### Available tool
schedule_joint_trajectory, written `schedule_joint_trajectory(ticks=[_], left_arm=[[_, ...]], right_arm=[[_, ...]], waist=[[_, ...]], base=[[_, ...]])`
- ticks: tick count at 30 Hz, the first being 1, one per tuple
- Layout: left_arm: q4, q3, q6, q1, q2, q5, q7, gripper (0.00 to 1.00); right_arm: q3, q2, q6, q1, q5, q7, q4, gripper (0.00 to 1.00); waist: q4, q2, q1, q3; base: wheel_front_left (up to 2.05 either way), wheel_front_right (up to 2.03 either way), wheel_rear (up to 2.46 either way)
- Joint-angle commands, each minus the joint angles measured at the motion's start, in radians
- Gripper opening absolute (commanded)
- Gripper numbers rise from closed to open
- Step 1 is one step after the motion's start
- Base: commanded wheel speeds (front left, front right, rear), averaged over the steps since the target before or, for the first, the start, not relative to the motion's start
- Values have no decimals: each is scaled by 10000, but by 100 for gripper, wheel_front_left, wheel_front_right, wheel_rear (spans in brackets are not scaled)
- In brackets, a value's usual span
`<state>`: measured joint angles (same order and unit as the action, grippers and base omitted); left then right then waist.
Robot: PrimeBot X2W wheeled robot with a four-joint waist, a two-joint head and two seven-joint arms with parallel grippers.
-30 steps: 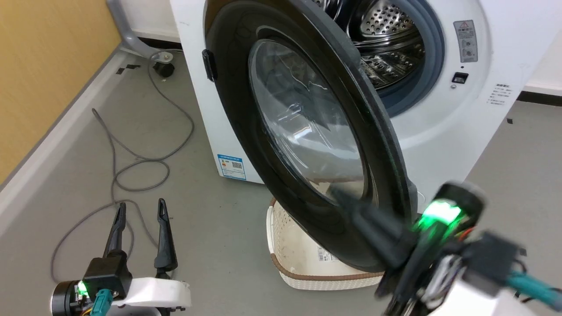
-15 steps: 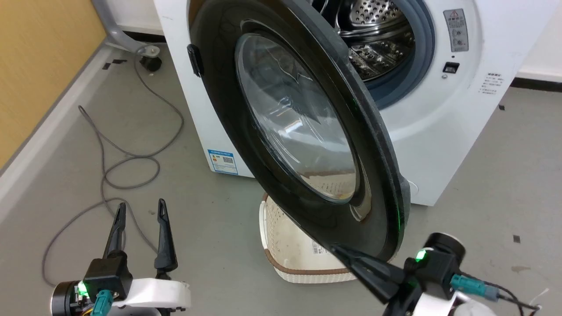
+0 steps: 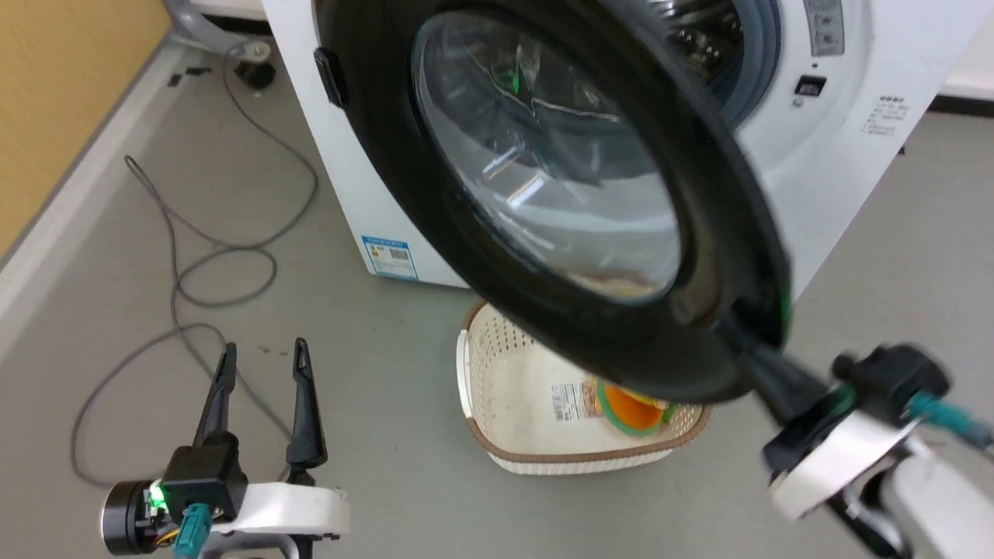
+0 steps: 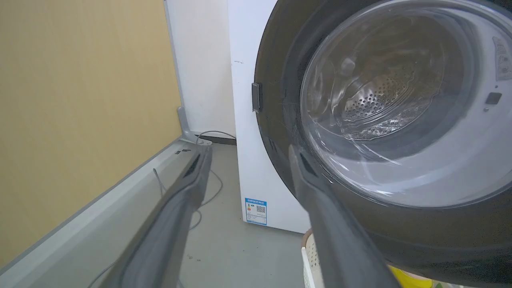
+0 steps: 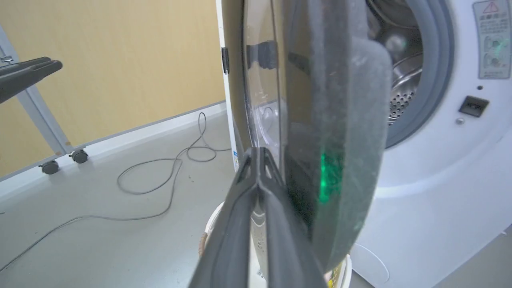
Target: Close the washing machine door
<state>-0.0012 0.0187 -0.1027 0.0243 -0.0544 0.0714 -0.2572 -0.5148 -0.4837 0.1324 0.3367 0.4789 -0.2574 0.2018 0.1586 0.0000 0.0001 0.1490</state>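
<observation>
touching washing machine door (image 3: 543, 178) rim, right gripper (image 5: 256, 154) jaws clenched, left gripper (image 3: 264, 349) jaws released over floor (image 3: 373, 349)

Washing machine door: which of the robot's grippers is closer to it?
Right. The right gripper, fingers together, sits at the washing machine door's lower free rim, seemingly touching it. The left gripper hangs open, well clear of it, at the lower left of the head view.

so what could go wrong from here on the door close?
1. Right end effector, shut, seems to press the door near its rim with its tips alone; it could slip off the curved edge.
2. The basket sits under the door; the lower edge might catch it.
3. The drum shows past the door; a weak push may leave it unlatched.
</observation>
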Motion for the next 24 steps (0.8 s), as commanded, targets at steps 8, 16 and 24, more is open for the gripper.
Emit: schedule_joint_trajectory(ticks=[8, 16, 24], left_arm=[[-217, 240, -46, 583, 29, -74, -45, 100], [-405, 659, -215, 1158, 38, 33, -45, 100], [-423, 890, -341, 1568, 40, 195, -45, 100]], right_arm=[[1867, 408, -17, 1181, -499, -44, 951, 0], [2825, 432, -17, 2936, -1224, -44, 2089, 0], [3332, 449, -17, 4649, -1637, -44, 3440, 0]], waist=[[-44, 0, -1, 873], [42, 0, -1, 1839], [209, 0, -1, 2368]], base=[[0, 0, 0], [0, 0, 0], [0, 0, 0]])
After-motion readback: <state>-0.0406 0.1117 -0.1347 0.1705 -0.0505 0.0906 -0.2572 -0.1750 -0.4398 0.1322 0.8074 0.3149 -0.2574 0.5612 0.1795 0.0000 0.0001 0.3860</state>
